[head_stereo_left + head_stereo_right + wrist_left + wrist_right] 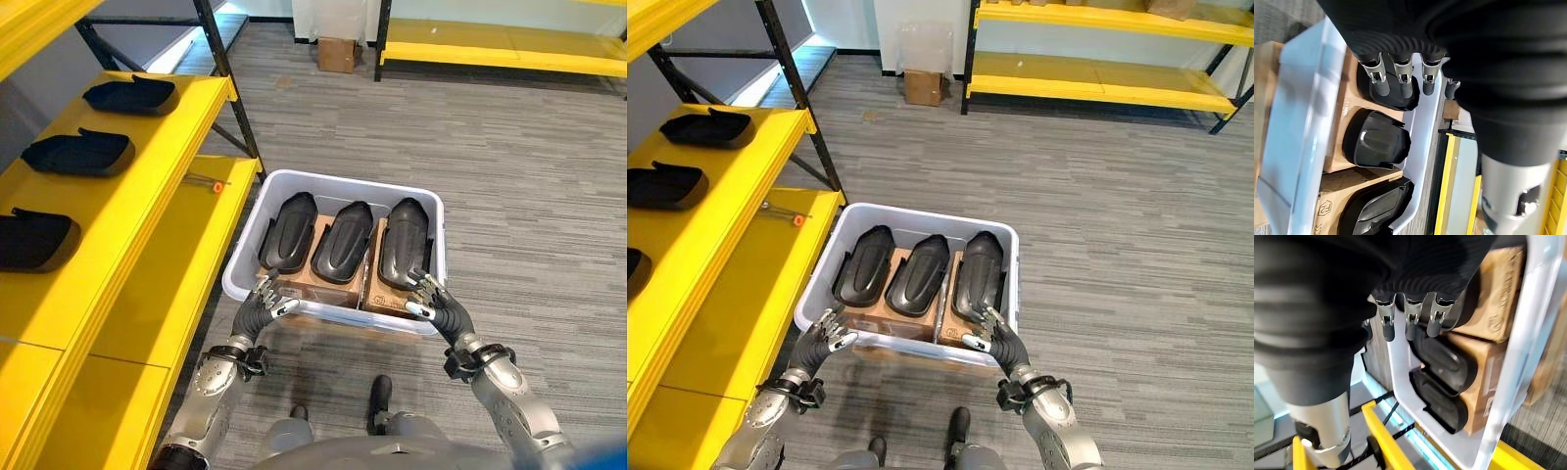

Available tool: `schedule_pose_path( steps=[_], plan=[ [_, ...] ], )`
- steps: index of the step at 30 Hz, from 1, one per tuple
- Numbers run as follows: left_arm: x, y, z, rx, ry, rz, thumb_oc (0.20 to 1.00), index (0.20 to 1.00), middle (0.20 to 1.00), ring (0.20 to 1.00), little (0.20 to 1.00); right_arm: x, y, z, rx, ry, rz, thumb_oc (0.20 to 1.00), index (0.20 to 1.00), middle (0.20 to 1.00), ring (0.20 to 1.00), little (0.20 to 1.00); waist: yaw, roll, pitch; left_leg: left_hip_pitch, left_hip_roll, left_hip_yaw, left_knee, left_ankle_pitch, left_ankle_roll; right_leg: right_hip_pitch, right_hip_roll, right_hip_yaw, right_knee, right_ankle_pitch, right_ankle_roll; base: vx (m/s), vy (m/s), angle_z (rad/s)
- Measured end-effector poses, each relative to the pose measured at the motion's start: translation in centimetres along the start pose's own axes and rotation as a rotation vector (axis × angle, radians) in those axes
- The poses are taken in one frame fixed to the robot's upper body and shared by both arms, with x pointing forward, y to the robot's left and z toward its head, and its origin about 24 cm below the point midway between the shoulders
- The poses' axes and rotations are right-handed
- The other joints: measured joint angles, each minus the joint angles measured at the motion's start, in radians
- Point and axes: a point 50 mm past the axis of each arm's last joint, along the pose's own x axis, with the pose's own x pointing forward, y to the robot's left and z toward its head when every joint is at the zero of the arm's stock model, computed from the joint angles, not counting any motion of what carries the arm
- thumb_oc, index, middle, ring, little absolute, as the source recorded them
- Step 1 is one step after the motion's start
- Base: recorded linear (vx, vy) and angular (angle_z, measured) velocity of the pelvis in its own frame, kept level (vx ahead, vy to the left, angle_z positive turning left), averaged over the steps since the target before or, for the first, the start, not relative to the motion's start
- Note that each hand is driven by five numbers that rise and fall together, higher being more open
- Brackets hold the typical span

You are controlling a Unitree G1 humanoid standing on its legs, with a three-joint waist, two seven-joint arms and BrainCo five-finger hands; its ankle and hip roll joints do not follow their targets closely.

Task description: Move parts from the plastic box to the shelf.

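Left eye view has a pale plastic box (245, 257) in the middle of the frame on a grey carpeted floor (519, 166), holding three black parts (342, 241) side by side on cardboard boxes (310, 290) packed under them. Both hands are at the box's near rim, at the lower middle of the frame: the left hand (270, 294) at the near left corner and the right hand (425, 295) at the near right corner. Each hand's fingers are loosely bent and spread over the rim with nothing held between them, and the wrist views show the fingers (1403, 83) hanging over the parts inside the box without closing on any. A yellow shelf (147, 206) runs down the left side of the frame, just beside the box, with a black post (227, 73) at its far corner. Three more black parts (80, 152) already lie in a row on its upper level, and a small orange-tipped tool (210, 182) lies on the lower level near the box. At the upper middle of the frame a brown carton (336, 54) stands on the floor, and another yellow shelf (500, 49) crosses the upper right.
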Motion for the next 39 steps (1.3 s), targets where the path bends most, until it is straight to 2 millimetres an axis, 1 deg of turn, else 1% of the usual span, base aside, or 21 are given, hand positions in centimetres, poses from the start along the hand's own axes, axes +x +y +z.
schedule_pose_path(
  steps=[2,3,4,5,7,8,9,11,12,15,16,18,20,25,28,29,31,33,36,37,39],
  plan=[
    [0.2,-0.1,0.2,0.008,-0.003,-0.009,1.0,1.0,1.0,1.0,1.0,0.3,-0.1,0.6,-0.011,-0.024,-0.005,1.0,1.0,1.0,1.0,1.0,-0.001,-0.013,0.026,-0.021,0.027,0.0,0.0,-0.002,-0.005,0.0,-0.006,-0.007,0.005,-0.008,-0.01,0.03,0.19,0.25],
    [0.4,-0.2,0.3,0.011,-0.006,-0.015,1.0,1.0,1.0,1.0,1.0,0.7,-0.4,1.4,-0.024,-0.059,-0.013,1.0,1.0,1.0,1.0,1.0,-0.002,-0.024,0.051,-0.062,0.097,-0.003,-0.036,0.011,-0.027,-0.011,-0.014,-0.004,0.023,-0.014,-0.005,0.08,0.466,-0.1],
    [0.5,-0.4,0.2,0.011,-0.003,-0.023,1.0,1.0,1.0,1.0,1.0,0.8,-0.7,2.0,-0.028,-0.081,-0.027,1.0,1.0,1.0,1.0,1.0,-0.004,-0.011,0.068,-0.063,0.157,0.014,-0.115,0.038,-0.055,-0.032,-0.015,0.006,0.04,-0.006,0.011,0.06,0.388,-0.28],
    [0.5,-0.5,0.1,0.006,-0.002,-0.024,1.0,1.0,1.0,1.0,1.0,0.9,-0.7,2.1,-0.029,-0.088,-0.03,1.0,1.0,1.0,1.0,1.0,-0.007,0.005,0.075,-0.055,0.162,0.015,-0.129,0.043,-0.054,-0.036,-0.015,0.022,0.041,0.001,0.023,0.09,0.411,-0.66],
    [0.6,-0.9,0.0,-0.004,-0.002,-0.031,1.0,1.0,1.0,1.0,1.0,0.9,-1.0,2.4,-0.043,-0.093,-0.032,1.0,1.0,1.0,1.0,1.0,-0.014,0.057,0.071,-0.025,0.145,0.028,-0.158,0.045,-0.034,-0.048,-0.013,0.056,0.045,0.019,0.052,0.09,0.383,-0.63],
    [1.1,-1.0,0.6,-0.002,-0.022,-0.038,1.0,1.0,1.0,1.0,1.0,0.8,-0.9,1.9,-0.028,-0.078,-0.038,1.0,1.0,1.0,1.0,1.0,-0.019,0.053,0.078,-0.017,0.118,0.03,-0.161,0.083,-0.051,-0.057,-0.038,0.087,0.05,0.024,0.069,0.05,0.265,-0.5],
    [1.3,-1.0,1.0,0.007,-0.035,-0.045,1.0,1.0,1.0,1.0,1.0,0.7,-0.6,1.5,-0.023,-0.064,-0.022,1.0,1.0,1.0,1.0,1.0,-0.019,0.035,0.075,-0.009,0.087,0.053,-0.166,0.089,-0.042,-0.067,-0.066,0.109,0.05,0.031,0.084,0.02,0.232,-0.44],
    [1.3,-0.8,1.4,0.024,-0.046,-0.056,1.0,1.0,1.0,1.0,1.0,0.4,-0.2,1.0,-0.017,-0.046,0.0,1.0,1.0,1.0,1.0,1.0,-0.019,0.018,0.07,-0.014,0.057,0.084,-0.17,0.098,-0.031,-0.083,-0.103,0.133,0.049,0.034,0.093,0.0,0.122,-0.27],
    [1.6,-0.6,2.2,0.044,-0.078,-0.062,1.0,1.0,1.0,1.0,1.0,0.0,0.0,0.2,-0.002,-0.019,-0.003,1.0,1.0,1.0,1.0,1.0,-0.026,-0.003,0.065,-0.012,0.017,0.107,-0.171,0.099,-0.018,-0.082,-0.14,0.133,0.039,0.026,0.101,-0.01,0.131,-0.15],
    [1.7,0.1,2.9,0.085,-0.09,-0.06,1.0,1.0,1.0,1.0,1.0,-0.1,0.4,-0.3,0.014,-0.008,0.008,1.0,1.0,1.0,1.0,1.0,-0.027,-0.045,0.054,-0.014,-0.021,0.121,-0.165,0.094,-0.003,-0.086,-0.172,0.161,0.037,0.047,0.117,-0.01,0.118,-0.01],
    [1.5,0.5,2.8,0.1,-0.081,-0.057,1.0,1.0,1.0,1.0,1.0,0.1,0.5,0.0,0.016,-0.019,0.011,1.0,1.0,1.0,1.0,1.0,-0.022,-0.055,0.049,-0.014,-0.024,0.129,-0.166,0.093,-0.002,-0.089,-0.175,0.171,0.033,0.06,0.128,0.0,0.06,-0.09],
    [1.3,0.7,2.7,0.107,-0.074,-0.052,1.0,1.0,1.0,1.0,1.0,0.5,0.6,0.4,0.016,-0.038,0.013,1.0,1.0,1.0,1.0,1.0,-0.019,-0.059,0.047,-0.014,-0.019,0.135,-0.168,0.088,-0.002,-0.086,-0.171,0.175,0.016,0.074,0.149,-0.01,0.026,-0.11],
    [1.6,0.4,3.0,0.106,-0.087,-0.061,1.0,1.0,1.0,1.0,1.0,1.4,0.5,1.8,-0.01,-0.087,0.021,1.0,1.0,1.0,1.0,1.0,-0.026,-0.057,0.048,-0.025,-0.008,0.136,-0.167,0.084,-0.007,-0.09,-0.156,0.175,0.002,0.084,0.158,-0.01,-0.002,-0.07],
    [2.9,-0.6,5.5,0.105,-0.193,-0.087,1.0,1.0,1.0,1.0,1.0,3.3,0.5,5.8,-0.051,-0.239,0.009,1.0,1.0,1.0,1.0,1.0,-0.034,-0.058,0.056,-0.053,0.023,0.144,-0.168,0.085,-0.022,-0.118,-0.128,0.175,-0.016,0.096,0.144,-0.03,-0.024,-0.1],
    [3.6,-1.1,6.9,0.106,-0.255,-0.09,1.0,1.0,1.0,1.0,1.0,4.2,0.7,7.5,-0.096,-0.296,-0.009,1.0,1.0,1.0,1.0,1.0,-0.033,-0.053,0.084,-0.069,0.037,0.14,-0.167,0.091,-0.032,-0.133,-0.114,0.173,-0.017,0.1,0.138,-0.05,-0.03,-0.01],
    [3.7,-1.2,7.3,0.098,-0.271,-0.085,1.0,1.0,1.0,1.0,1.0,4.7,0.9,8.6,-0.115,-0.335,-0.018,1.0,1.0,1.0,1.0,1.0,-0.034,-0.05,0.102,-0.075,0.039,0.141,-0.168,0.092,-0.034,-0.14,-0.113,0.174,-0.017,0.101,0.136,-0.04,-0.049,-0.05],
    [3.8,-1.6,7.4,0.064,-0.278,-0.089,1.0,1.0,1.0,1.0,1.0,5.3,1.1,9.8,-0.148,-0.382,-0.037,1.0,1.0,1.0,1.0,1.0,-0.035,-0.04,0.114,-0.097,0.04,0.14,-0.166,0.096,-0.039,-0.159,-0.111,0.173,-0.017,0.103,0.132,-0.05,-0.045,0.0],
    [3.9,-2.1,7.7,0.042,-0.289,-0.104,1.0,1.0,1.0,1.0,1.0,6.4,1.6,12.0,-0.204,-0.448,-0.055,1.0,1.0,1.0,1.0,1.0,-0.031,-0.031,0.152,-0.108,0.046,0.14,-0.165,0.101,-0.046,-0.174,-0.105,0.173,-0.017,0.108,0.128,-0.04,-0.018,-0.01],
    [4.0,-2.6,7.5,0.025,-0.288,-0.115,1.0,1.0,1.0,1.0,1.0,7.5,2.0,13.7,-0.223,-0.491,-0.071,1.0,1.0,1.0,1.0,1.0,-0.023,-0.017,0.166,-0.141,0.052,0.136,-0.164,0.106,-0.051,-0.205,-0.098,0.169,-0.016,0.111,0.123,-0.04,-0.018,0.01],
    [4.1,-2.9,7.6,0.006,-0.289,-0.123,1.0,1.0,1.0,1.0,1.0,8.0,2.1,14.4,-0.236,-0.505,-0.089,1.0,1.0,1.0,1.0,1.0,-0.016,-0.007,0.185,-0.145,0.053,0.136,-0.166,0.11,-0.052,-0.208,-0.097,0.168,-0.016,0.118,0.119,-0.04,-0.011,-0.03],
    [4.3,-3.3,7.8,0.006,-0.296,-0.137,1.0,1.0,1.0,1.0,1.0,8.5,2.0,14.8,-0.257,-0.514,-0.118,1.0,1.0,1.0,1.0,1.0,-0.013,0.001,0.199,-0.153,0.054,0.137,-0.166,0.11,-0.052,-0.218,-0.095,0.167,-0.015,0.118,0.119,-0.03,-0.01,-0.03]
  ],
)
